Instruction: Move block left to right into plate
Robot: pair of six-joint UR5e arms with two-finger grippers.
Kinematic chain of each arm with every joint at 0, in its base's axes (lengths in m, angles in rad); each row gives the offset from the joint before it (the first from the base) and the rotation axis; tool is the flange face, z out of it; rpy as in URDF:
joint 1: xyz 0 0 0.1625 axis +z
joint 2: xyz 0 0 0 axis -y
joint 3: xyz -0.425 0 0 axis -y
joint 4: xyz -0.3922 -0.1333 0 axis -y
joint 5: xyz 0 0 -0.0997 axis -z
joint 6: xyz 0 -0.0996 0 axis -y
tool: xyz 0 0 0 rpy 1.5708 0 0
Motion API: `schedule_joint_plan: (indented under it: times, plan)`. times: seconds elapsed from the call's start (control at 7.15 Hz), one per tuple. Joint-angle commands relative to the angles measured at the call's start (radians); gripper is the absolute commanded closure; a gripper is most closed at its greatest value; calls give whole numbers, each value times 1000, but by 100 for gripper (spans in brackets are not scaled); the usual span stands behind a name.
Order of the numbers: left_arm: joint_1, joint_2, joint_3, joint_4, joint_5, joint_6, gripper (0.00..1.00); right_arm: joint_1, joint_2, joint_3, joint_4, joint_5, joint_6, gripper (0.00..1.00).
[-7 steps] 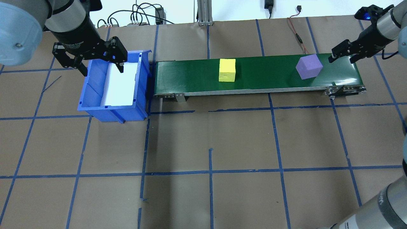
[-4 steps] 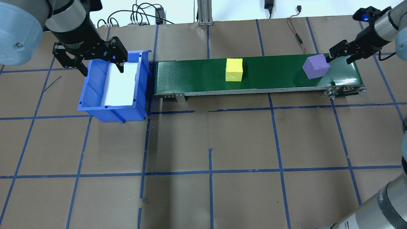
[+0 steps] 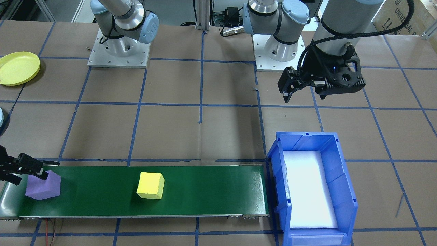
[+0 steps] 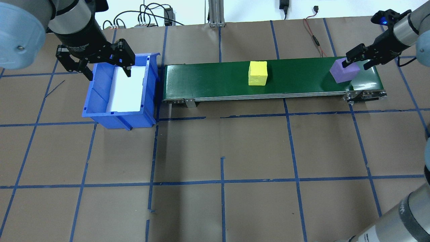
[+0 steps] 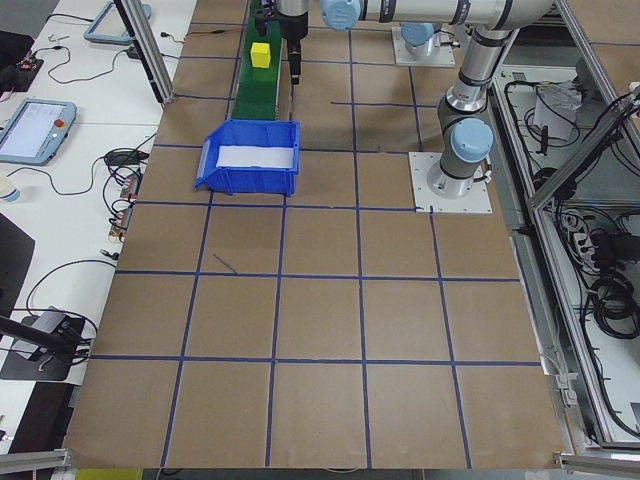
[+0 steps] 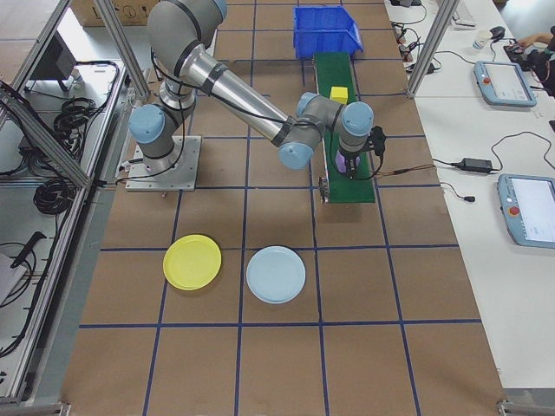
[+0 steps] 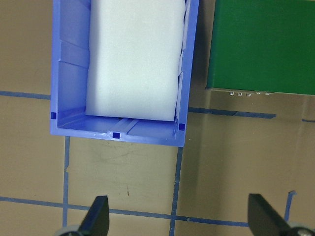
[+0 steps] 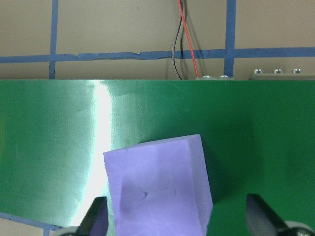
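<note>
At belt's end, our right gripper (image 4: 353, 62) straddles the purple block (image 4: 344, 72), jaws wide and empty; we should centre, then close squarely.

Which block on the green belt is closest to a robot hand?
The purple foam block, at the belt's end, sits right between the fingers of the right hand. The yellow foam block sits mid-belt, far from both hands.
</note>
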Motion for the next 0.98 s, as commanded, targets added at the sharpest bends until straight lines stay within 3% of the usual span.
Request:
schedule_joint_plan:
  times: [0.0, 0.28, 0.42, 0.7, 0.84]
  plan:
    - [0, -2, 0, 0, 0, 0, 0, 0, 15, 4, -32, -13, -2, 2]
    - [0, -2, -6, 0, 0, 0, 0, 0, 42, 2, -68, -40, -6, 6]
    - [1, 1, -8, -2, 3, 0, 0, 0, 41, 4, -119, -94, -7, 41]
    - [-2, 6, -3, -8, 6, -3, 0, -1, 29, -7, -159, -264, -12, 59]
    - [-2, 6, 2, -8, 6, -2, 0, -26, 21, -7, -212, -274, -22, 67]
